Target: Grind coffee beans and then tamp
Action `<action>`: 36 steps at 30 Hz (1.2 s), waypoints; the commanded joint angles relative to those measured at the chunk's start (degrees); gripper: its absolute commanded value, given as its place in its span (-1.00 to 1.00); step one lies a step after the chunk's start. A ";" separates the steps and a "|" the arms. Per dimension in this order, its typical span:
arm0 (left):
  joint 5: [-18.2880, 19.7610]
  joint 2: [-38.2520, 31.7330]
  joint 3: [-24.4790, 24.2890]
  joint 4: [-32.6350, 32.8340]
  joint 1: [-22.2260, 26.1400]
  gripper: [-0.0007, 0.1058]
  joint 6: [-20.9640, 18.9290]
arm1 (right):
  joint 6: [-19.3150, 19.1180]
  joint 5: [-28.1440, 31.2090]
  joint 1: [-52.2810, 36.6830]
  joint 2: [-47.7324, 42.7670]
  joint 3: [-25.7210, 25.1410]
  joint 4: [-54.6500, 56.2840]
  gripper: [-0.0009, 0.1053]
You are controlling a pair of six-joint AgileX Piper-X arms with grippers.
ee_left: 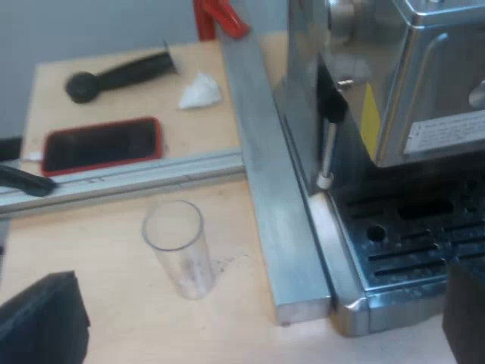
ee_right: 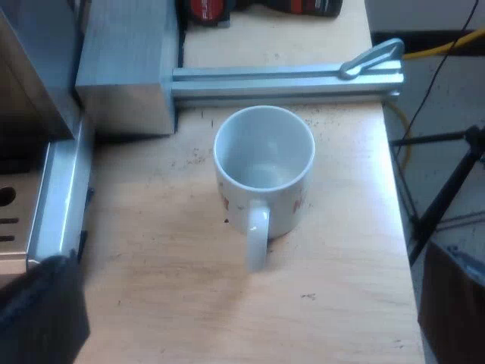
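Observation:
The espresso machine (ee_left: pixel 394 83) stands with its steel drip tray (ee_left: pixel 409 243) close to my left gripper (ee_left: pixel 254 311), whose black fingers (ee_left: pixel 42 318) are spread wide with nothing between them. An empty measuring glass (ee_left: pixel 178 246) stands upright on the wooden table beside a metal rail, just beyond that gripper. A black tamper with a round knob (ee_left: pixel 117 76) lies on its side farther off. My right gripper (ee_right: pixel 246 315) hangs open over a white mug (ee_right: pixel 264 159). The mug is empty and upright, its handle pointing toward the gripper.
A red-cased phone (ee_left: pixel 102 144) and a crumpled white tissue (ee_left: pixel 201 91) lie near the tamper. Aluminium rails (ee_left: pixel 265 174) cross the table by the machine. Another rail with a clamp lever (ee_right: pixel 371 57) lies beyond the mug. The table edge (ee_right: pixel 398 227) is near the mug.

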 commanded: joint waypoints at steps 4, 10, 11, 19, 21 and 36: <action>-1.64 -6.69 -0.33 1.25 -0.04 0.84 -0.57 | -2.76 -1.02 -0.29 -6.35 -0.31 -0.09 0.72; -1.64 -13.18 -0.33 3.02 -0.04 0.84 -0.57 | -2.93 -1.98 -0.29 -14.00 2.01 -0.09 0.72; -1.64 -13.87 -0.33 3.14 -0.04 0.84 -0.57 | -2.93 -1.98 -0.29 -14.60 2.40 -0.09 0.72; -1.64 -22.27 0.03 6.99 -0.04 0.84 -0.57 | -3.54 -3.08 -0.29 -26.11 8.81 -0.09 0.72; -1.64 -24.52 0.70 7.99 -0.04 0.84 -0.57 | -3.54 -3.08 -0.29 -27.83 10.04 -0.09 0.72; -1.51 -36.99 6.13 21.05 0.06 0.84 -0.57 | -2.18 -3.37 -0.29 -34.60 14.36 4.52 0.72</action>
